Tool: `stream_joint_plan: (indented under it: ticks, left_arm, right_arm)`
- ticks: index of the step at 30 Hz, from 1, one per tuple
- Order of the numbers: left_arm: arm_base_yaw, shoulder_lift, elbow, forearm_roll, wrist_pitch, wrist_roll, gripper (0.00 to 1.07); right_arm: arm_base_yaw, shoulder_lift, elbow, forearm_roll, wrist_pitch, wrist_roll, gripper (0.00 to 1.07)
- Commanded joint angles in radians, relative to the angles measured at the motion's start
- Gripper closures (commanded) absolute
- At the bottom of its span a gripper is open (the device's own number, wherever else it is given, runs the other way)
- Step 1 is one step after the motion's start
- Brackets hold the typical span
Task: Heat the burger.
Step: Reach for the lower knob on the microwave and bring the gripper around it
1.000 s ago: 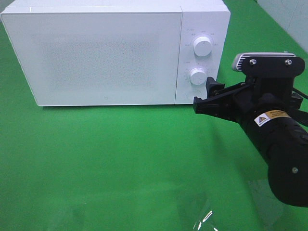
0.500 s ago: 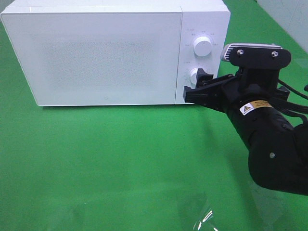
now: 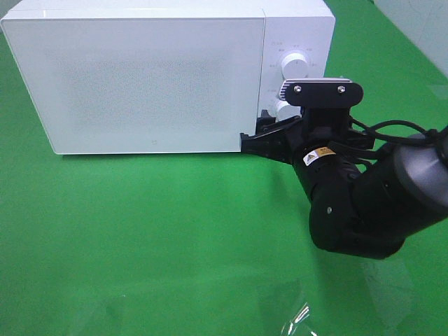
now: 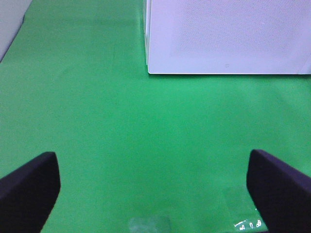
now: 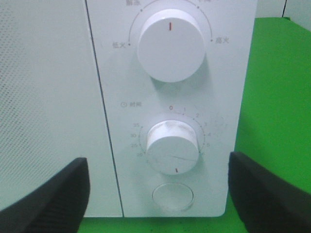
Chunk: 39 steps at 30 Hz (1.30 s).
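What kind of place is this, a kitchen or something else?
Likely a robot test bench, not a real kitchen: a white microwave stands on a plain green cloth, and the robot's black right gripper faces its knobs.

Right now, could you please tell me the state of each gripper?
Left gripper: open, jaws wide apart, holding nothing.
Right gripper: open, holding nothing, facing the microwave controls.

high downward view, low wrist views, all toward microwave (image 3: 140,77), right nearest
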Motion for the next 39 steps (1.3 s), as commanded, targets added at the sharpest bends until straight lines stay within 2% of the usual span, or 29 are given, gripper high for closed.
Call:
stream_joint_plan:
  ticks: [1,10,29,34,35,36,38,39]
  left_arm:
    - [0.002,-0.017,0.003,-0.005,-0.011,-0.001,0.10]
    - [0.002,-0.017,0.003,-0.005,-0.011,-0.001,0.10]
    - [0.002,-0.017,0.003,-0.005,-0.011,-0.001,0.10]
    - [0.002,-0.017,0.003,-0.005,-0.011,-0.001,0.10]
    - [0.002,-0.017,0.003,-0.005,-0.011,-0.001,0.10]
    - [0.002,-0.017,0.003,-0.005,-0.011,-0.001,0.10]
    - [0.002,-0.017,0.003,-0.005,-0.011,-0.001,0.10]
    - [0.002,-0.017,0.003,-0.005,-0.011,-0.001,0.10]
  right_arm:
    - [-0.033,0.019,-0.032,-0.050,0.023,-0.008,0.31]
    - [-0.106,0.086,-0.113,-0.101,0.062,-0.006,0.31]
    - [-0.134,0.115,-0.175,-0.130,0.071,-0.005,0.32]
    - [-0.134,0.115,-0.175,-0.129,0.044,-0.005,0.42]
    - [-0.134,0.115,-0.175,-0.129,0.033,-0.005,0.51]
    - [-0.134,0.115,-0.175,-0.129,0.033,-0.005,0.51]
    - [-0.134,0.115,-0.175,-0.129,0.030,-0.005,0.69]
    - [-0.134,0.115,-0.175,-0.129,0.030,-0.005,0.69]
